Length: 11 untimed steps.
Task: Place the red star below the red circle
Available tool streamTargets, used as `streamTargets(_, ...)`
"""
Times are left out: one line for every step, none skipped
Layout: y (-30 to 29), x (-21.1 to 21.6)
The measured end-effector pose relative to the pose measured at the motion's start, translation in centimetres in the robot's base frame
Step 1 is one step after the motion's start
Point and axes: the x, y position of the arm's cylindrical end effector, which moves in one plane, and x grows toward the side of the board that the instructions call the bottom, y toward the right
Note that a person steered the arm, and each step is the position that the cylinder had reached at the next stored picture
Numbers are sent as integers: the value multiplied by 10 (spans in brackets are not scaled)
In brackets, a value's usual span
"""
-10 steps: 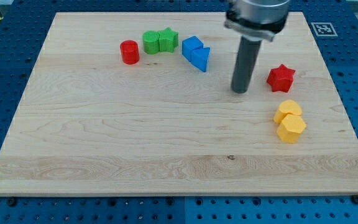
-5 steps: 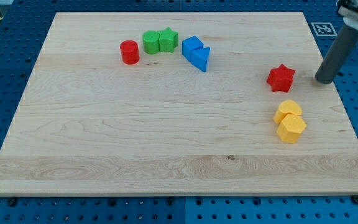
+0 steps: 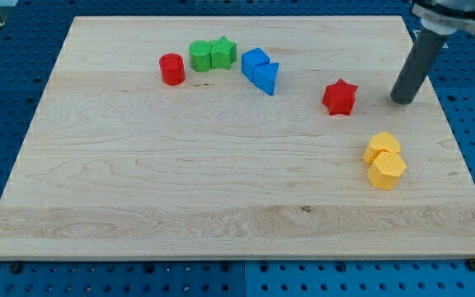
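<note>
The red star (image 3: 340,96) lies on the wooden board (image 3: 180,181), right of centre. The red circle (image 3: 171,69), a short cylinder, stands at the upper left. My tip (image 3: 402,101) rests on the board to the right of the red star, with a clear gap between them. The rod rises from it toward the view's top right.
A green circle (image 3: 200,56) and a green star (image 3: 223,53) sit side by side right of the red circle. Two blue blocks (image 3: 260,70) lie touching right of those. Two yellow blocks (image 3: 383,161) sit touching below my tip.
My tip went from the red star's left round to its right, then moved left. The red star slid left and slightly up. The other blocks stayed put.
</note>
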Motion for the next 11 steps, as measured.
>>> streamTargets(-27, -6)
streamTargets(-87, 16)
streamTargets(-158, 34)
streamTargets(-194, 41)
streamTargets(-173, 41)
streamTargets(-160, 60)
streamTargets(-198, 73)
streamTargets(-252, 60)
streamTargets(-265, 55)
streamTargets(-223, 75)
streamTargets(-197, 64)
